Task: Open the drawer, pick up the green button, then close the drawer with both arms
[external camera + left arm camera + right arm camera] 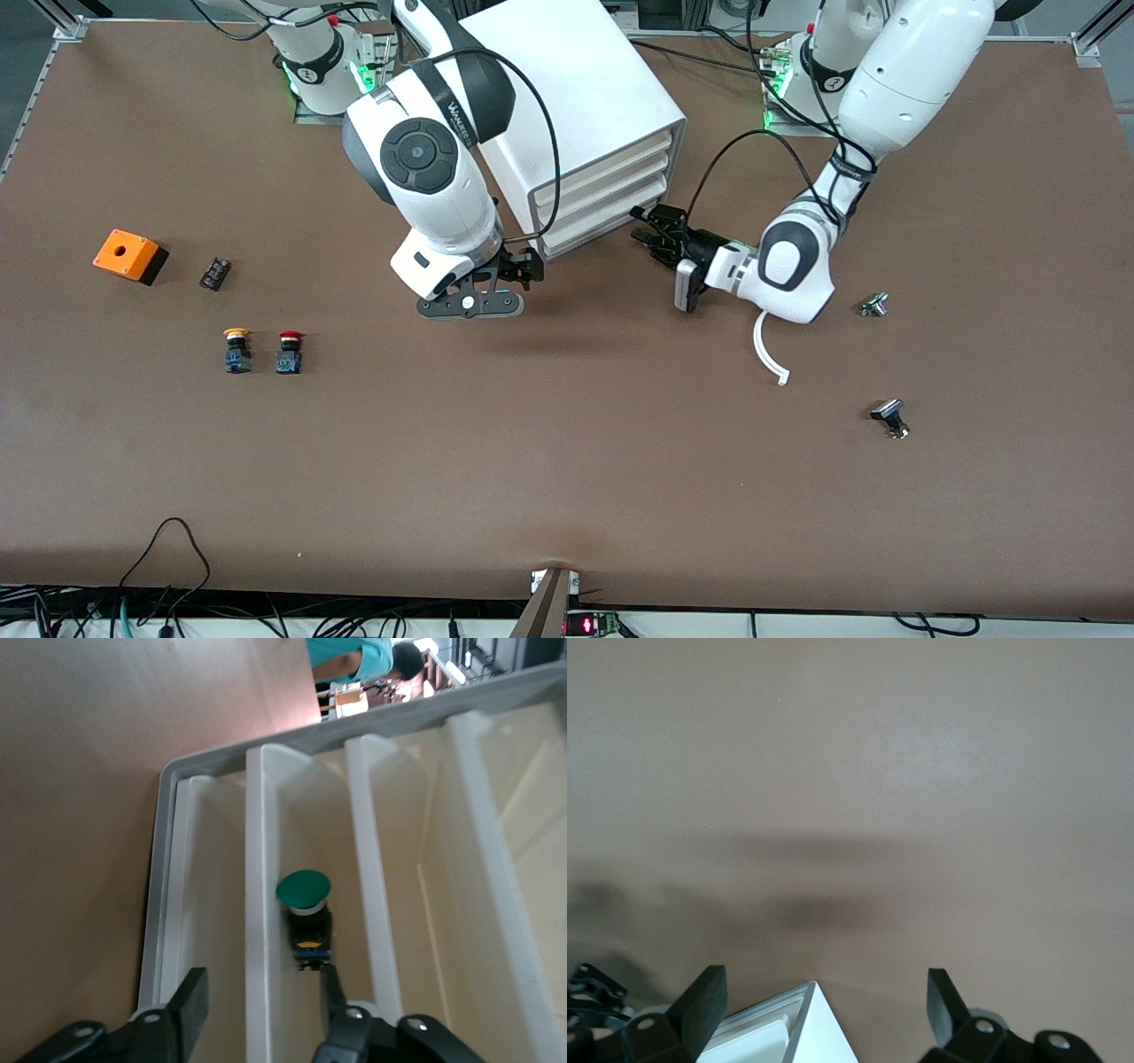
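The white cabinet [585, 97] stands at the table's middle, toward the arms' bases, and its bottom drawer [602, 232] sits flush with the drawers above it. My left gripper [651, 232] is at the front of the second drawer from the bottom. In the left wrist view the left gripper [261, 979] is open and straddles the drawer's white front lip [263, 859], with a gap on each side. The green-capped button [305, 914] lies inside the drawer, just past one fingertip [330, 979]. My right gripper [523, 266] is open at the cabinet's corner [811, 1028], which shows between its fingers.
A yellow-capped button [236, 348] and a red-capped one [289, 351] stand toward the right arm's end, near an orange box [129, 255] and a small dark part [215, 272]. Two metal parts [874, 305] [890, 418] and a white curved strip [769, 350] lie toward the left arm's end.
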You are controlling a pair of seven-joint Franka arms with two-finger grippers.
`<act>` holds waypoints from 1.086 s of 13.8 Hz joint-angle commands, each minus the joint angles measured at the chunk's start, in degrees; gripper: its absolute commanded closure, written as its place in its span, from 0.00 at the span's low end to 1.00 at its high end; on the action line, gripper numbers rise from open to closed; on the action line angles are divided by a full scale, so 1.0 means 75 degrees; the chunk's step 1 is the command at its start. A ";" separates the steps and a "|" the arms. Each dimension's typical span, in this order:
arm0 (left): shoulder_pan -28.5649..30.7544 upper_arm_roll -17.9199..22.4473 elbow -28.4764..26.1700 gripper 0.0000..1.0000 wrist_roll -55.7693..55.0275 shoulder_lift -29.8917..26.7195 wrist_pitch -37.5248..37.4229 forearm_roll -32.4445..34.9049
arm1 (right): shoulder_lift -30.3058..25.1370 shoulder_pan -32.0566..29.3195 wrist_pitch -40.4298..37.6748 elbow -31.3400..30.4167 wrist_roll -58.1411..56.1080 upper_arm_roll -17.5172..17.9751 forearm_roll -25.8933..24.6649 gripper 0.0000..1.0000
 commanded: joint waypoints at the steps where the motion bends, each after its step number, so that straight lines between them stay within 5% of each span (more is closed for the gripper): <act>1: -0.0106 -0.0069 -0.0298 0.50 0.0566 -0.0099 0.0286 -0.0244 | 0.0189 0.0106 -0.0113 0.0327 0.0151 -0.0071 0.0111 0.00; 11: -0.0270 -0.0151 -0.0697 1.00 0.0836 -0.0134 0.0497 -0.0244 | 0.0271 0.0223 -0.0114 0.0759 0.0303 -0.0071 0.0123 0.00; 15: 0.0033 -0.0093 -0.0545 1.00 0.0720 -0.0157 0.0451 -0.0139 | 0.0587 0.0376 -0.0008 0.1170 0.0585 -0.0083 0.0076 0.00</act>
